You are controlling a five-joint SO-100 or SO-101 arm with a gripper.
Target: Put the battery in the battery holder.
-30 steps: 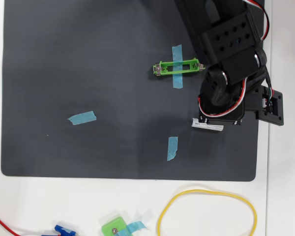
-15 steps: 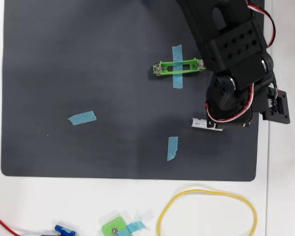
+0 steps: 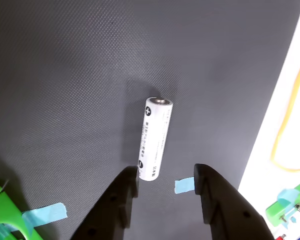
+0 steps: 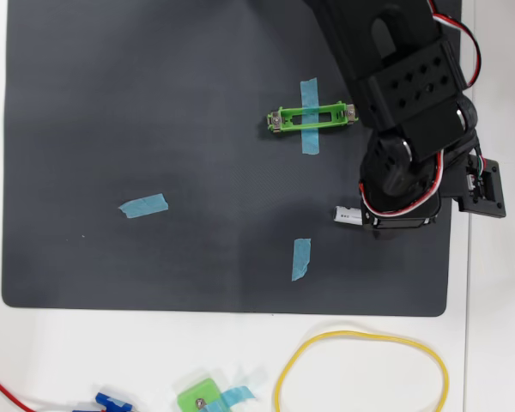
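Observation:
In the wrist view the battery [image 3: 156,140], a silver-white cylinder with dark print, lies on the dark mat with its capped end pointing away from me. My gripper [image 3: 166,175] is open, and the battery's near end sits between the two black fingertips, closer to the left one. In the overhead view only the battery's left end [image 4: 347,215] shows from under the arm [image 4: 412,112]. The battery holder [image 4: 312,117], a narrow green frame, lies taped on the mat above and left of the battery. One corner of the holder [image 3: 1,210] shows at the wrist view's lower left.
Blue tape strips [image 4: 143,205] [image 4: 301,258] lie on the black mat [image 4: 154,103]. A yellow cable loop [image 4: 360,373] and a squarish green block [image 4: 199,397] rest on the white table below the mat. The mat's right edge runs close beside the arm.
In the overhead view the arm has shifted slightly right and down over the battery. More of the battery is covered; only its left end still shows.

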